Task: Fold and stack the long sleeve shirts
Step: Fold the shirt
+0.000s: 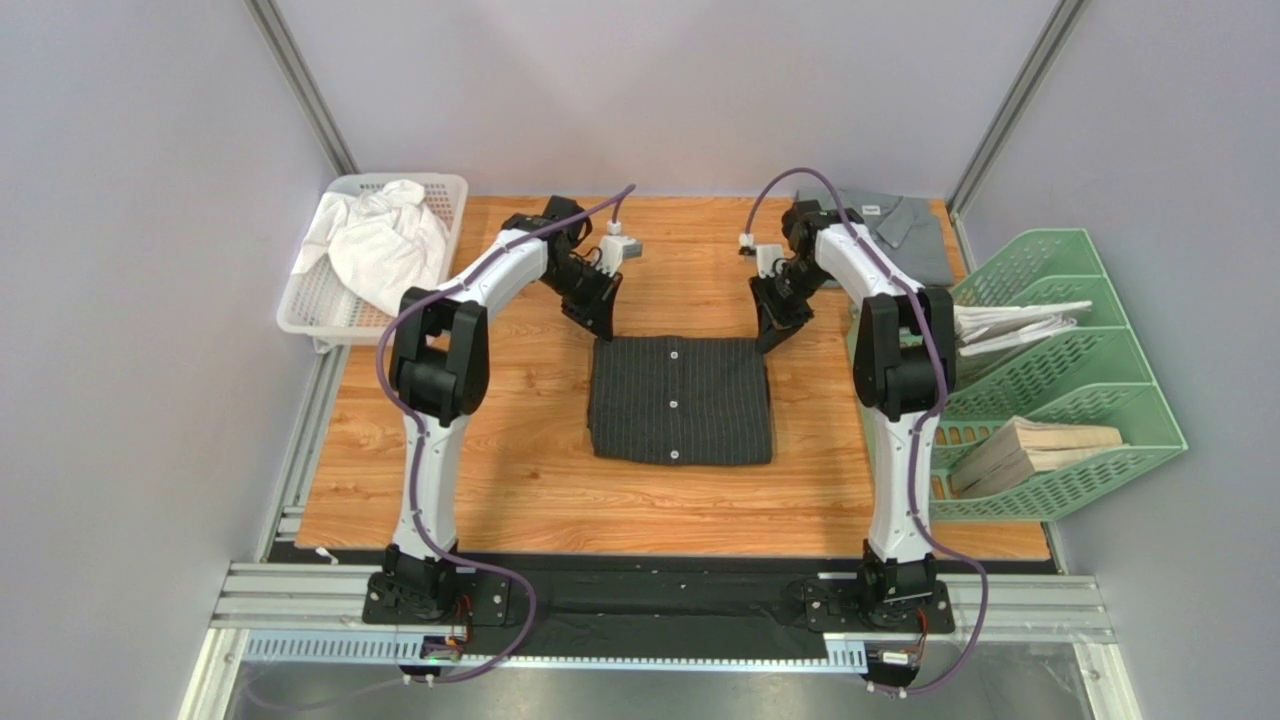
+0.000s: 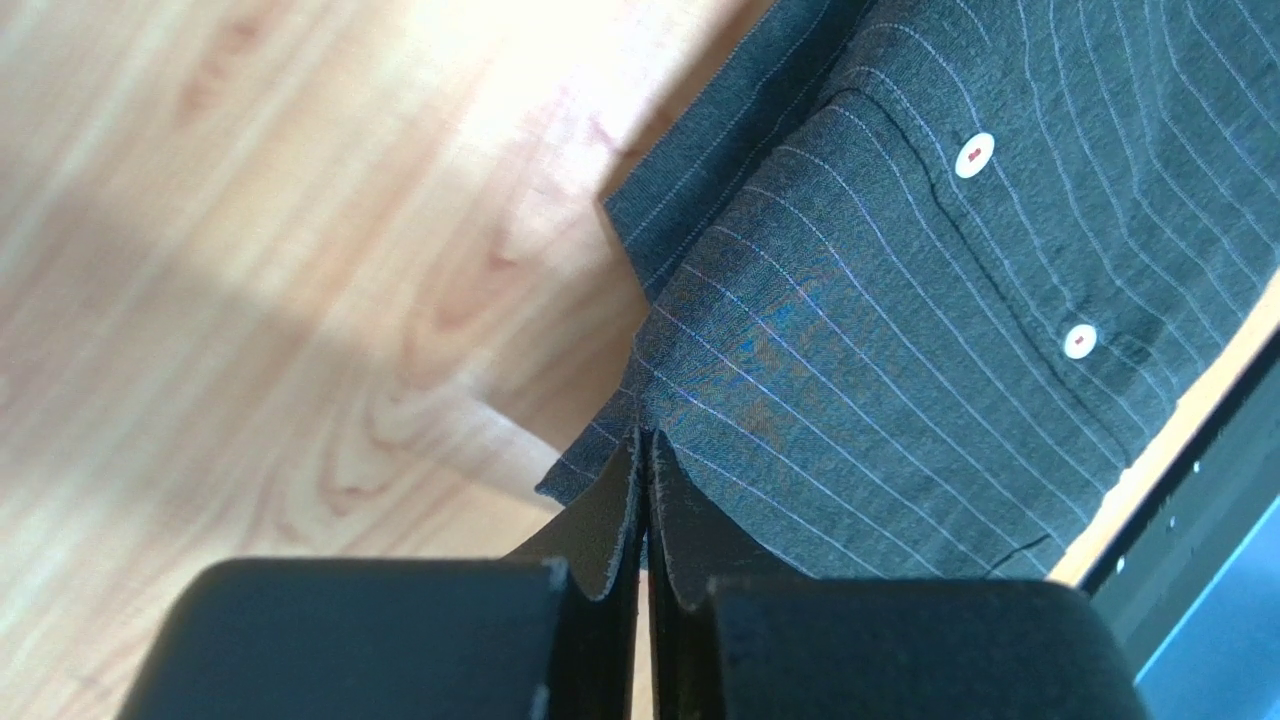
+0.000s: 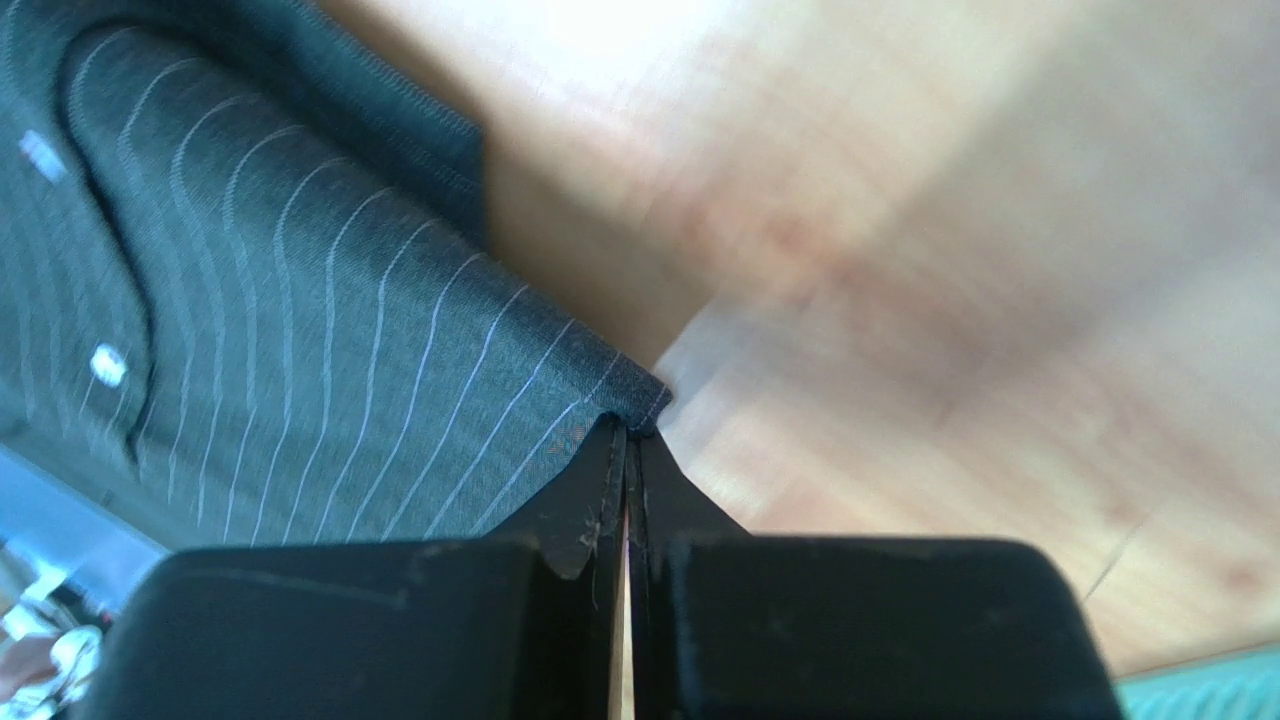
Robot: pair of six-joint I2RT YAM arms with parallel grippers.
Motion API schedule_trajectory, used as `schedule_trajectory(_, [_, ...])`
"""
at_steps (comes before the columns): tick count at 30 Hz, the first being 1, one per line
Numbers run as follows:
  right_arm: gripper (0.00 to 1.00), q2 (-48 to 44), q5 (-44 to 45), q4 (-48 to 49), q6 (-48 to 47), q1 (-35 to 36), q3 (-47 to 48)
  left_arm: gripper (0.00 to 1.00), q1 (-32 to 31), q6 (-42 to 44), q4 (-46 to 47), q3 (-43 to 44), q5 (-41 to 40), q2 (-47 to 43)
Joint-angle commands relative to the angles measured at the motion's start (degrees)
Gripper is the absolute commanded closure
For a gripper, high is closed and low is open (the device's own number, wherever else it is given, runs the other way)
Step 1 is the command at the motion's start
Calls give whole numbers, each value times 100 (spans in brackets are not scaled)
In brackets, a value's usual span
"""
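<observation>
The black pinstriped shirt (image 1: 679,398) lies folded into a rectangle in the middle of the table, button placket up. My left gripper (image 1: 603,320) is shut on its far left corner. In the left wrist view (image 2: 646,440) the fingers pinch the cloth's edge (image 2: 887,315). My right gripper (image 1: 769,324) is shut on the far right corner. In the right wrist view (image 3: 627,431) the fingers pinch the cloth's corner (image 3: 346,375). The grey shirt (image 1: 902,222) lies folded at the back right of the table, behind the right arm.
A white basket (image 1: 445,195) with crumpled white cloth (image 1: 379,237) stands at the back left. Green tiered trays (image 1: 1082,375) holding folded white and beige cloths stand along the right edge. The wooden table (image 1: 496,465) ends at a black strip in front.
</observation>
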Motion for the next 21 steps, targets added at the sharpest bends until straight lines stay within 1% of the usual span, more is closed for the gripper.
schedule_trajectory(1, [100, 622, 325, 327, 219, 50, 965, 100, 241, -354, 128, 396, -222, 325])
schedule_trajectory(4, [100, 887, 413, 301, 448, 50, 1555, 100, 294, -285, 155, 748, -415, 484])
schedule_trajectory(6, [100, 852, 413, 292, 510, 50, 1654, 100, 320, -258, 138, 1045, -477, 511])
schedule_trajectory(7, [98, 704, 378, 292, 554, 32, 1671, 96, 338, -267, 112, 1126, -486, 476])
schedule_trajectory(8, [92, 572, 308, 275, 572, 24, 1654, 85, 364, -319, 137, 1161, -425, 406])
schedule_trajectory(9, [85, 431, 203, 266, 589, 6, 1637, 72, 408, -328, 190, 1092, -329, 275])
schedule_trajectory(10, [61, 56, 80, 257, 633, -72, 1610, 53, 426, -363, 295, 935, -154, -170])
schedule_trajectory(11, [50, -148, -278, 231, 677, -125, 1540, 45, 426, -442, 635, 715, -82, -488])
schedule_trajectory(12, [29, -368, -490, 240, 686, -178, 1470, 33, 417, -529, 865, 104, -3, -848])
schedule_trajectory(13, [18, -657, -710, 240, 695, -283, 1374, 1, 417, -678, 1085, -241, 241, -1608])
schedule_trajectory(14, [6, -1165, -1182, 327, 704, -336, 1016, 1, 409, -1063, 1452, -584, 409, -1973])
schedule_trajectory(15, [0, -1474, -1387, 388, 695, -363, 804, 1, 321, -1232, 1569, -1223, 558, -2324])
schedule_trajectory(16, [0, -1747, -1598, 441, 678, -355, 488, 1, 225, -1347, 1640, -1508, 769, -2954])
schedule_trajectory(17, [0, -2263, -2026, 642, 773, -320, -133, 1, 102, -1574, 1693, -2032, 814, -3248])
schedule_trajectory(18, [0, -2477, -2257, 714, 861, -258, -461, 1, -178, -1689, 1763, -2290, 850, -3825])
schedule_trajectory(19, [0, -2636, -2529, 862, 967, -232, -734, 1, -293, -1865, 2216, -2588, 937, -4118])
schedule_trajectory(20, [0, -2942, -3219, 977, 1055, -197, -998, 1, -356, -2040, 2717, -3383, 1060, -4434])
schedule_trajectory(21, [0, -3058, -3591, 1135, 1230, -188, -1583, 1, -374, -3399, 3435, -3861, 817, -4985])
